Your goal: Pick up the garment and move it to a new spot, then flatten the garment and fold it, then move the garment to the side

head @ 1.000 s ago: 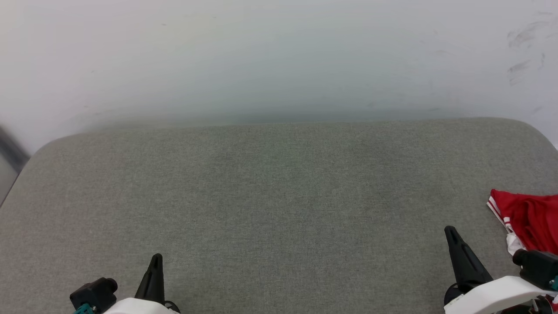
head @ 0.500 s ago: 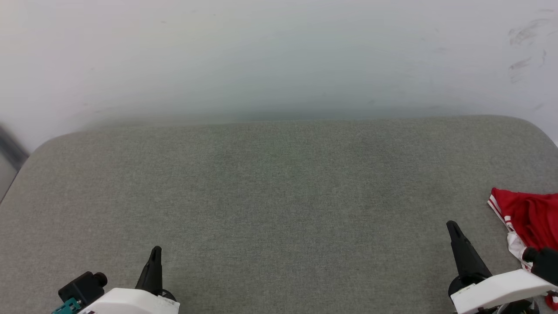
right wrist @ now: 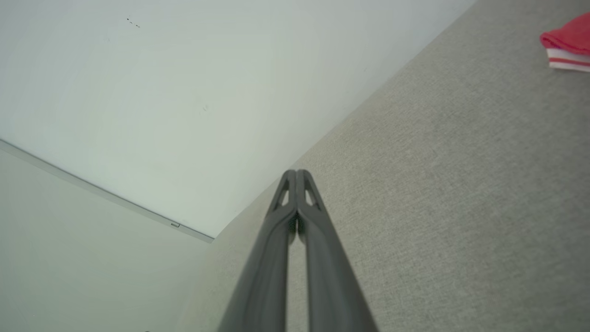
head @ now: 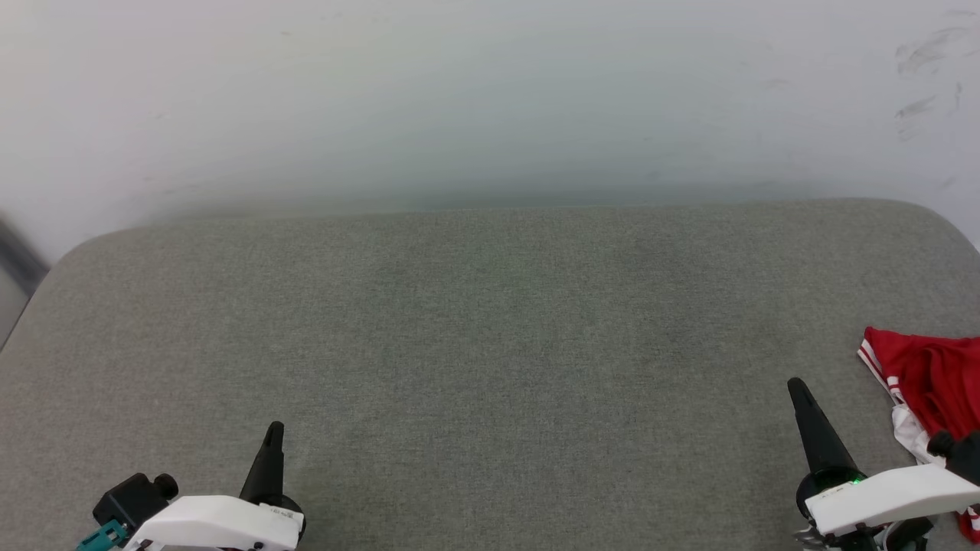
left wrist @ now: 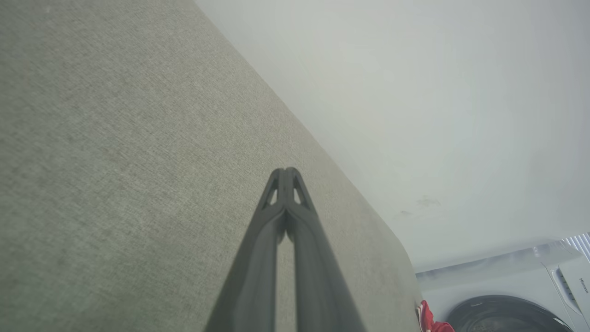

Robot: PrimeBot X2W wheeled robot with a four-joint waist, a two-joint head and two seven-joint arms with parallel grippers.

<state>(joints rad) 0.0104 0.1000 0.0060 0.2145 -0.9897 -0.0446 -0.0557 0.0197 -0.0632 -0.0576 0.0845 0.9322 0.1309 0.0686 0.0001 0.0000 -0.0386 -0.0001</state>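
Plainly, left claw and right claw both closed, empty, over cushion; garment bunched near right claw

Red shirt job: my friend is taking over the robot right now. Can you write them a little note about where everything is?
Left gripper: shut, empty, low on the left over the grey fabric cushion.
Right gripper: shut, empty, low on the right.
Red jersey T-shirt with white sleeve and striped trim: lies bunched at the cushion's right edge, just right of the right gripper, its fingers apart from it.
Done: nothing that shows; the shirt is neither flat nor folded.
Left: pick it up, move it to a new spot, flatten, fold, move it aside.
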